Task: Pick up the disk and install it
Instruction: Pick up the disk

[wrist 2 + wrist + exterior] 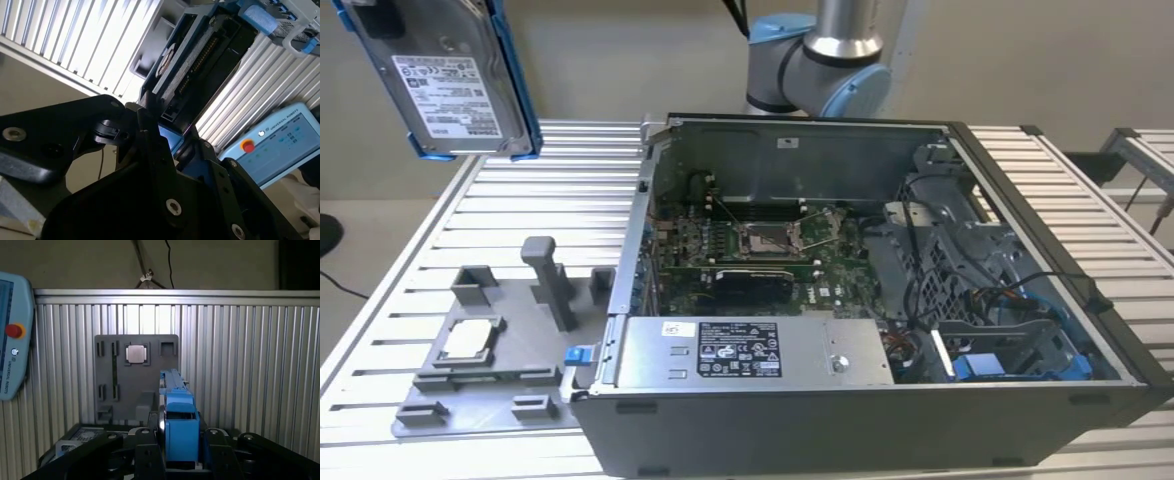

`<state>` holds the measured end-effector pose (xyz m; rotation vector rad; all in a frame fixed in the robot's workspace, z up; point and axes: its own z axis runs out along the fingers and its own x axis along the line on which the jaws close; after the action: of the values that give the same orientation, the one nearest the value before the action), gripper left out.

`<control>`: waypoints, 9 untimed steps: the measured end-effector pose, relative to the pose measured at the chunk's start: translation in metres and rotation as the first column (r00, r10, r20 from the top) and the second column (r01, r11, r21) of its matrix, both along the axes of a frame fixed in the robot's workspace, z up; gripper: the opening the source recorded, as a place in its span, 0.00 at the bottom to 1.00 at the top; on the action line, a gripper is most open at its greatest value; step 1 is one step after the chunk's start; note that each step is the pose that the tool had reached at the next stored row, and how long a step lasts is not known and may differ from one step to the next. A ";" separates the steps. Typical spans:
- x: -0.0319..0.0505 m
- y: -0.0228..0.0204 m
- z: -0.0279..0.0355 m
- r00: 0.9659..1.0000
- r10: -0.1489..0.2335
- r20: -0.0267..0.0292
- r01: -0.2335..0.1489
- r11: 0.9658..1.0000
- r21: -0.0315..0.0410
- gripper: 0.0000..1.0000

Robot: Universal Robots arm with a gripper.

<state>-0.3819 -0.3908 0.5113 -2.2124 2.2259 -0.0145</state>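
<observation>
One disk (447, 80) hung high at the exterior view's left, above the slatted bench (560, 200), its label facing the camera. In the first wrist view the jaws were clamped on its blue carrier, seen edge-on. Below it sat a grey tray (520, 375) bearing a small chip (467, 340). Rightward stood the open computer case (854, 425).
</observation>
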 end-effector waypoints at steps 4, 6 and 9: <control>0.0057 0.0000 0.0000 1.000 0.000 0.000 0.000 1.000 0.000 0.00; 0.0086 0.0000 0.0000 1.000 0.000 0.000 0.000 1.000 0.000 0.00; 0.0116 0.0000 0.0000 1.000 0.000 0.000 0.000 1.000 0.000 0.00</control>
<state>-0.3704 -0.3908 0.5113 -2.2124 2.2259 -0.0145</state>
